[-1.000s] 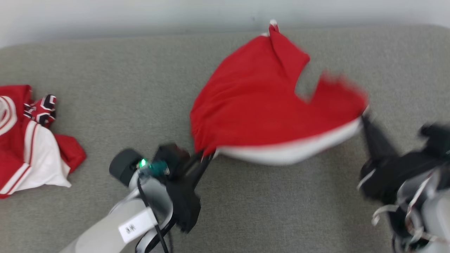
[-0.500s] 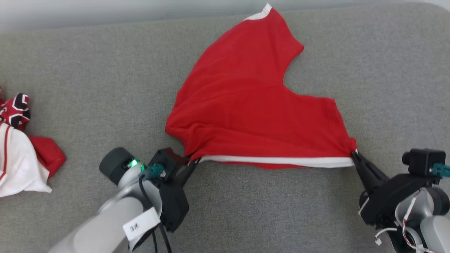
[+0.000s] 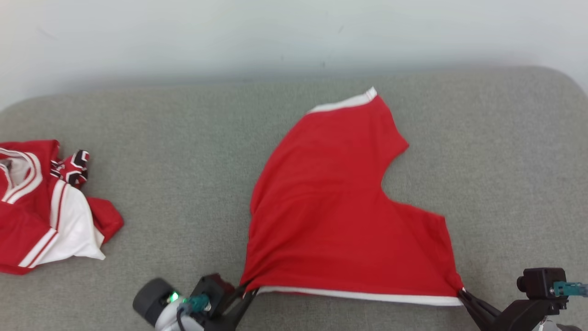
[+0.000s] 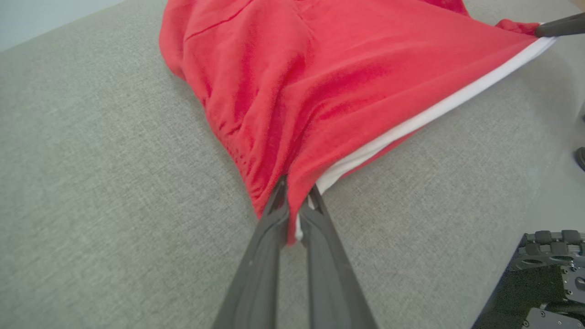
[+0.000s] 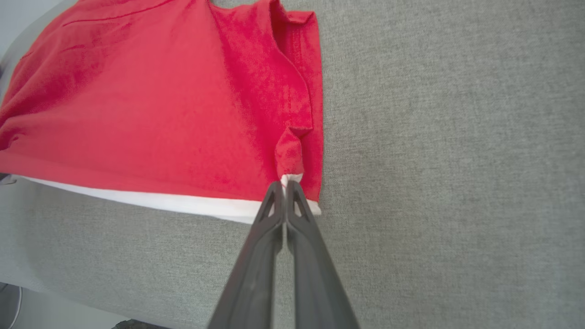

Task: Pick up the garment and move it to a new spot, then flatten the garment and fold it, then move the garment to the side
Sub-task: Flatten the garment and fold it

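The garment (image 3: 340, 216) is a red shirt with white trim, spread over the grey cushion with its white-edged hem nearest me. My left gripper (image 3: 248, 287) is shut on the hem's left corner, where the cloth bunches (image 4: 274, 151) between the fingers (image 4: 269, 237). At the hem's right corner my right gripper (image 3: 461, 293) is shut on the cloth (image 5: 292, 155), its fingers (image 5: 311, 246) pressed together. The white hem band (image 5: 183, 201) runs taut between the two grips. The far end of the garment, with a white-edged sleeve (image 3: 349, 102), lies flat on the cushion.
A second crumpled red and white garment (image 3: 41, 207) lies at the left edge of the grey cushion (image 3: 183, 151). A pale wall (image 3: 275, 32) runs behind. The cushion's rounded right corner (image 3: 565, 82) is well away from the shirt's right side.
The garment, in the air and swinging a second ago, now lies spread on the cushion with its hem pulled straight. Both grippers have drawn back toward me, still holding. The camera has shifted too.
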